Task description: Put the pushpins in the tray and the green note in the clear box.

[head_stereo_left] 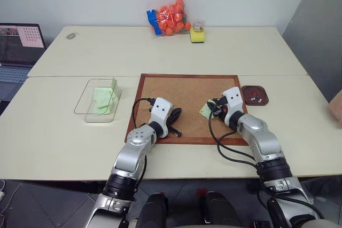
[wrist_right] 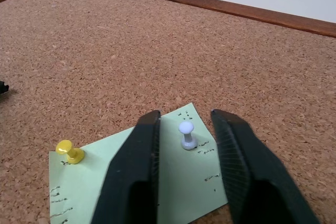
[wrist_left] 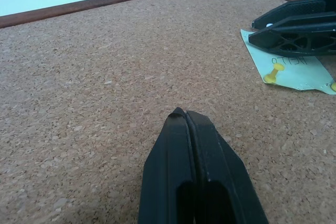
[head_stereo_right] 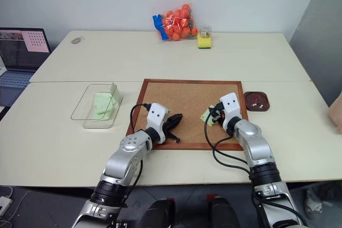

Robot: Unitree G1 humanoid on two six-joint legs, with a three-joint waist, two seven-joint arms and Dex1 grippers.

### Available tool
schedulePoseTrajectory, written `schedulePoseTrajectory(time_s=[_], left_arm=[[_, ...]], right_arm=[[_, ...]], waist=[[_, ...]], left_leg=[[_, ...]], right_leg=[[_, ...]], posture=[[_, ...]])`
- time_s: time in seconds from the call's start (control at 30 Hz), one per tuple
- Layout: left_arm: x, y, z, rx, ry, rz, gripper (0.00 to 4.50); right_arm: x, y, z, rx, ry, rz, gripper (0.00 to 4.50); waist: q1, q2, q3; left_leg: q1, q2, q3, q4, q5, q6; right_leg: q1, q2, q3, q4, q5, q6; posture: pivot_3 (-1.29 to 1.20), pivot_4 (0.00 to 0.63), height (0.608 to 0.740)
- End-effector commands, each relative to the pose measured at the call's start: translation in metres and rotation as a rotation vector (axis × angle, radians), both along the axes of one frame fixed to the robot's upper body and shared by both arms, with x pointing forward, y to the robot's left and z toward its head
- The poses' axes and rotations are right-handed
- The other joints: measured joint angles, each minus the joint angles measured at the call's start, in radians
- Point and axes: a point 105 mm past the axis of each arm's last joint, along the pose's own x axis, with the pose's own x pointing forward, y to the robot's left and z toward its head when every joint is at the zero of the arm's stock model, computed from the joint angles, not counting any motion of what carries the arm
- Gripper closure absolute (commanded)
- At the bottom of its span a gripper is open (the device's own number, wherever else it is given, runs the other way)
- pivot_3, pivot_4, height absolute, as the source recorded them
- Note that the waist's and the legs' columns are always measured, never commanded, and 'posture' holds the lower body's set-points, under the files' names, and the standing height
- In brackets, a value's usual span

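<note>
A small white-headed pushpin (wrist_right: pixel 186 133), stuck upright through a pale yellow-green paper note (wrist_right: pixel 131 182) on the wood-framed corkboard (head_stereo_left: pixel 181 92), is bracketed by the two black fingers of the right end effector (wrist_right: pixel 184 129). These stand partly apart, one on each side of the pin's head, and no contact is seen. A yellow-headed pushpin (wrist_right: pixel 70 151) is pinned beside it on the same note. The left end effector (wrist_left: pixel 186 116) is pressed shut on nothing, well apart from the note. The small dark reddish-brown tray (head_stereo_left: pixel 255 95) lies just beside the right arm, so the right arm is judged the better placed.
</note>
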Motion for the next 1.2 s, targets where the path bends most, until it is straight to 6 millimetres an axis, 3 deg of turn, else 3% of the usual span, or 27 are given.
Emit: schedulePoseTrajectory(time_s=[0.03,0.13,0.53,0.93,1.07,1.2], left_arm=[[-0.003,0.001,-0.015,0.044,0.036,0.006,4.5],[-0.002,0.001,-0.014,0.041,0.034,0.008,4.5],[0.0,0.001,-0.01,0.033,0.031,0.01,4.5],[0.001,-0.002,-0.009,0.03,0.037,-0.007,4.5],[0.0,-0.003,-0.009,0.032,0.037,-0.012,4.5],[0.0,-0.004,-0.01,0.03,0.038,-0.016,4.5]], right_arm=[[0.004,-0.001,0.017,0.015,-0.054,-0.01,4.08],[0.004,-0.002,0.017,0.015,-0.058,-0.015,4.48],[0.003,-0.005,0.06,0.124,-0.208,-0.02,4.48],[-0.003,-0.008,0.056,0.111,-0.212,-0.03,4.48],[0.007,-0.033,0.066,0.121,-0.25,-0.177,4.48],[0.023,-0.078,0.066,0.066,-0.247,-0.418,4.48]], waist=[[0.0,0.0,0.0],[0.0,0.0,0.0],[0.0,0.0,0.0],[-0.001,0.0,0.0],[-0.001,0.0,0.0],[-0.001,0.0,0.0]], left_leg=[[0.0,0.0,0.0,0.0,0.0,0.0],[0.0,0.0,0.0,0.0,0.0,0.0],[-0.001,0.0,0.0,0.0,0.0,0.0],[-0.001,0.0,0.0,0.0,0.0,0.0],[-0.001,0.0,-0.001,0.0,0.0,0.0],[-0.001,0.0,0.0,0.0,0.0,0.0]], right_leg=[[0.0,0.0,0.0,0.0,0.0,0.0],[0.0,0.0,0.0,0.0,0.0,0.0],[-0.001,0.0,0.0,0.0,0.0,0.001],[0.0,0.0,0.0,0.0,0.0,0.001],[0.0,0.0,0.0,0.0,-0.001,0.001],[0.0,0.0,0.0,0.0,0.0,0.001]], posture=[[0.0,0.15,0.74],[0.0,0.15,0.74],[0.0,0.15,0.74],[0.0,0.15,0.74],[0.0,0.15,0.74],[0.0,0.15,0.74]])
